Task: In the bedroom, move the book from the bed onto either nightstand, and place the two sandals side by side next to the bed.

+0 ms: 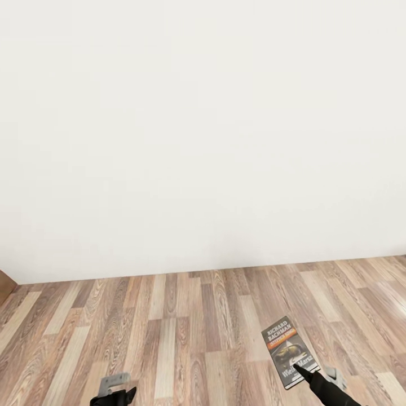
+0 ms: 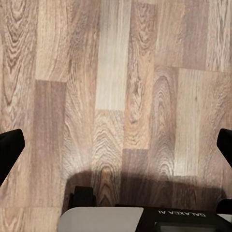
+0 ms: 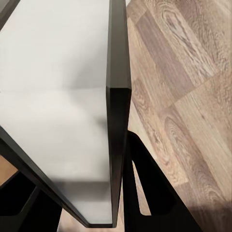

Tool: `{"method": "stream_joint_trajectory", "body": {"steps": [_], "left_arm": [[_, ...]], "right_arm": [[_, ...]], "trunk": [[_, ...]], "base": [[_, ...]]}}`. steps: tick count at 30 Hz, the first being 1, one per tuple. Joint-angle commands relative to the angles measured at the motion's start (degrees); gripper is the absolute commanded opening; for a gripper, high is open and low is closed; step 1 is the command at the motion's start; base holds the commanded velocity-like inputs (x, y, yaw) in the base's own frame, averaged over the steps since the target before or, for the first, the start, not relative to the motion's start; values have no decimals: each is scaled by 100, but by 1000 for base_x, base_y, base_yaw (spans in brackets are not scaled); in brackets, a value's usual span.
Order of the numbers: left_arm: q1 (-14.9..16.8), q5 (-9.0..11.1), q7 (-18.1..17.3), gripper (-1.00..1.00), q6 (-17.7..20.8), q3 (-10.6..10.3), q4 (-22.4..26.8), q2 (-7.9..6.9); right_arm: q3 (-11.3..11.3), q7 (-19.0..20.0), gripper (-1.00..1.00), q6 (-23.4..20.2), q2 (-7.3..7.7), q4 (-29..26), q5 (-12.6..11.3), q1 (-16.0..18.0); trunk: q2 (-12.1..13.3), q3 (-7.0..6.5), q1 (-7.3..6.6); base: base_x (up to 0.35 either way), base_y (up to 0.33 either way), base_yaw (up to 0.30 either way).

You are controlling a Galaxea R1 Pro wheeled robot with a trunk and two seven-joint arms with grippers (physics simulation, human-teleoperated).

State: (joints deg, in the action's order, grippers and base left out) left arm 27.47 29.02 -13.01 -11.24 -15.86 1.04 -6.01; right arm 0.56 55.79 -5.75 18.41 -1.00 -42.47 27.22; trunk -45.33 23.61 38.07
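The book [image 1: 286, 349], a thin paperback with a dark grey cover, an orange band and white lettering, hangs above the wood-plank floor at the lower right of the head view. My right gripper [image 1: 308, 374] is shut on its near edge, one black finger lying across the cover. In the right wrist view the book [image 3: 63, 96] is seen edge-on, with black fingers [image 3: 147, 193] on either side of it. My left gripper [image 1: 115, 392] is low at the left. In its wrist view the left gripper [image 2: 116, 147] is open, its fingertips [image 2: 9, 150] spread wide over bare floor.
A plain white wall [image 1: 203, 129] faces me, meeting the wood-plank floor [image 1: 169, 332] along a line about two-thirds of the way down. A brown wooden corner [image 1: 4, 285] pokes in at the left edge; I cannot tell what it belongs to. Part of my own body [image 2: 145, 220] shows below the left gripper.
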Motion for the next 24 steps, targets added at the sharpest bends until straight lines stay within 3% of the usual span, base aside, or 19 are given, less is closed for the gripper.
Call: {"method": "stream_joint_trajectory", "body": {"steps": [1,13,17,24], "left_arm": [[4,60,-25,100,-18,-48,-8,0],[4,51,-47,100,-10,-53,-8,26],[4,51,-42,100,-10,-49,-8,172],[4,51,-40,100,-10,-48,-8,218]], "right_arm": [[7,19,-100,-59,2,3,-42,3],[6,20,-100,-53,13,12,-42,3],[6,14,-100,20,14,12,-42,5],[6,7,-100,107,14,12,-42,5]], "trunk": [[-5,-4,1],[-5,-116,1],[-5,-153,1],[-5,-219,1]], "base": [[0,0,0],[0,0,0],[0,0,0],[0,0,0]]}}
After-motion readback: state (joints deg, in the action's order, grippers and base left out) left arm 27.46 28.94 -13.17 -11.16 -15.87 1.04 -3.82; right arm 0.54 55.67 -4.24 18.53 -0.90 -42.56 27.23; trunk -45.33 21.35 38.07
